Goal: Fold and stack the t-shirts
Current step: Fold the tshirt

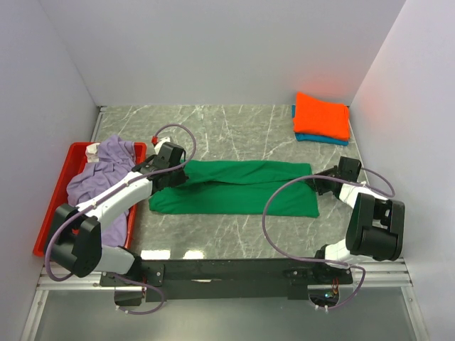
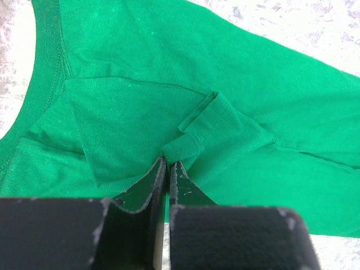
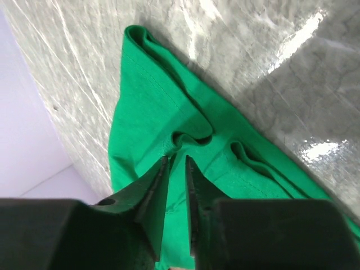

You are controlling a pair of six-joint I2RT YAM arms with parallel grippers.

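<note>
- Two tees looked done already: the orange tee [image 1: 322,116] was folded and stacked on the blue tee [image 1: 318,139] at the far right corner of the bench [image 1: 234,128].
- The green tee [image 1: 234,188] was the one being worked on. It was stretched across the middle of the bench as a long, narrow band, so roughly halfway folded, going by the shape.
- The left claw [image 2: 167,166] was pinched together on a bunched bit of hem at the band's left end.
- The right claw [image 3: 175,160] was nearly closed too, with a ridge of green cloth nipped at its tips at the right end.
- Left to do, by the look of it: the green band needed folding end to end and then adding to the stack.
- The lavender tee [image 1: 106,167] hadn't been touched yet and was heaped, crumpled, in the red tray [image 1: 51,217] on the left.
</note>
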